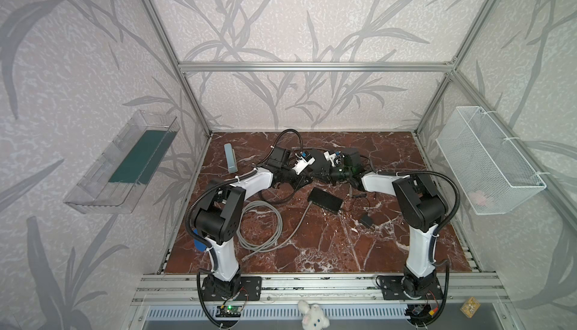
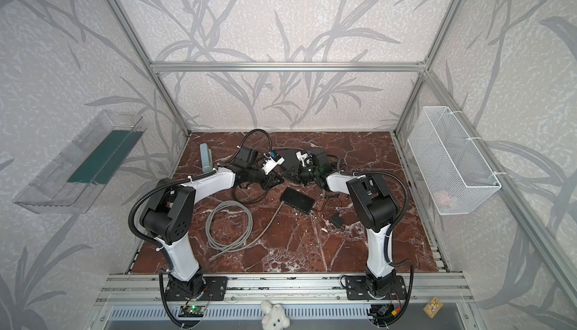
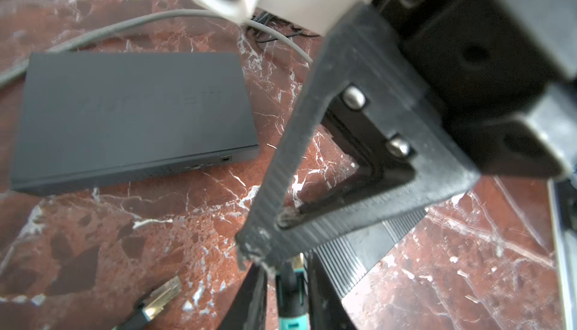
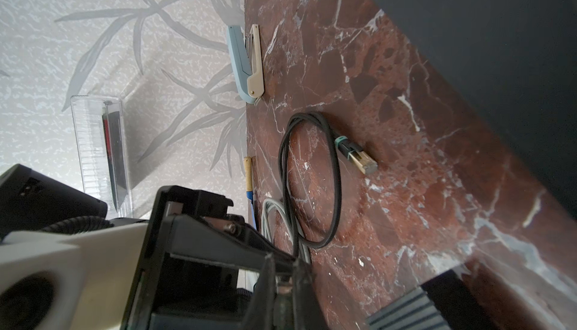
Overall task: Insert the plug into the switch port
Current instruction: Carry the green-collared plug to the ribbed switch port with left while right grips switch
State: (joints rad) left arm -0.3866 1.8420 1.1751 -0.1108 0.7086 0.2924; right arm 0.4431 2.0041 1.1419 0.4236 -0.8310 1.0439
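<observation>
Left gripper [image 4: 284, 281] clamped on plug [image 3: 288, 295] near the switch [image 3: 131, 110], right gripper [image 3: 284, 270] apart; I fear a skewed pinch jams the insertion.

Probably a robotics lab test cell: an aluminium-profile frame [image 1: 315, 67] boxes in a marble-patterned tabletop [image 1: 312, 250], leaf-print panels [image 1: 281, 16] serve as walls, and the left arm [image 1: 218, 213] and right arm [image 1: 418, 206] are bolted to a slotted rail [image 1: 312, 284] above a bare circuit board [image 1: 229, 309].

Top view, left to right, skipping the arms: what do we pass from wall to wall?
clear wall bin → stapler → grey cable coil → switch → power adapter → white wire basket
</observation>
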